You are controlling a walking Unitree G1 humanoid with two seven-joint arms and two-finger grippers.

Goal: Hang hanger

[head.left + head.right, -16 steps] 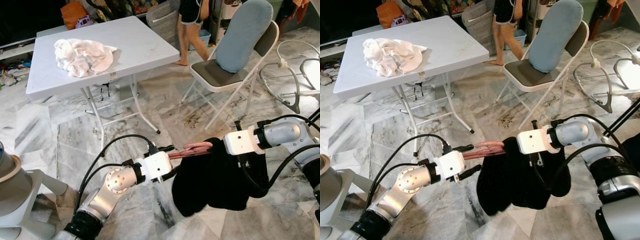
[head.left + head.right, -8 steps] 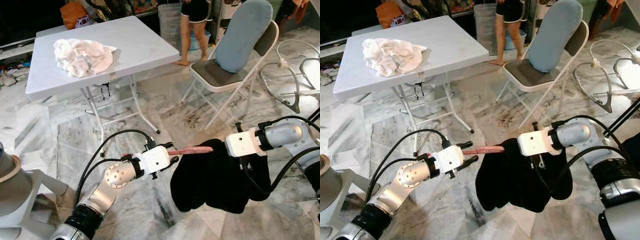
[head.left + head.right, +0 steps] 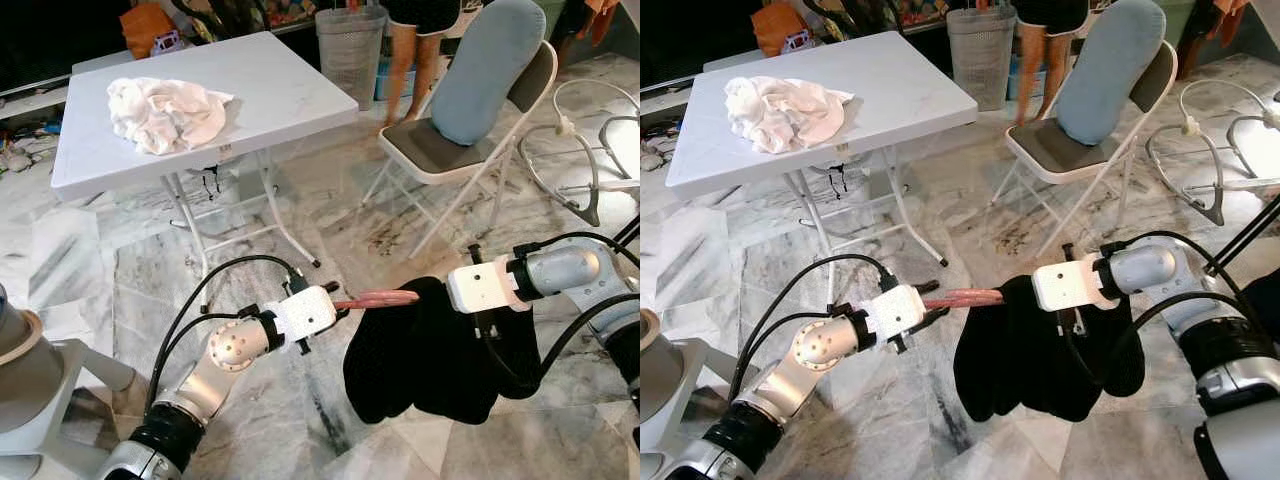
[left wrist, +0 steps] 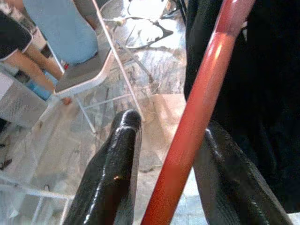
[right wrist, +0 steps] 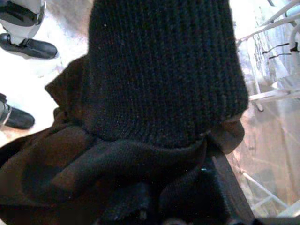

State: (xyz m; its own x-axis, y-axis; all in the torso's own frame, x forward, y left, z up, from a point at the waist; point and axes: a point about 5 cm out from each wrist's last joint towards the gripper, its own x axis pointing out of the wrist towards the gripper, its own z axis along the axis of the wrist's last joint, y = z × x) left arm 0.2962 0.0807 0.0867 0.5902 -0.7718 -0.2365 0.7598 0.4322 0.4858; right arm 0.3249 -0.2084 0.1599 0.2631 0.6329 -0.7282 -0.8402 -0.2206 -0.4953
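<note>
Hanger [image 4: 197, 117] bar lies between my left gripper [image 4: 168, 154] fingers, parted; right gripper [image 3: 1072, 318] buried in black garment [image 3: 1040, 350], grip unclear

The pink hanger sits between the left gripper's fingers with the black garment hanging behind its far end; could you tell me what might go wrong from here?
1. In the left wrist view the pink hanger lies against one finger with a gap to the other, so it may slip or rotate.
2. The black garment hangs bunched from the right gripper; it could slide off to the marble floor.
3. The folding chair stands close ahead and could snag a swing.
</note>
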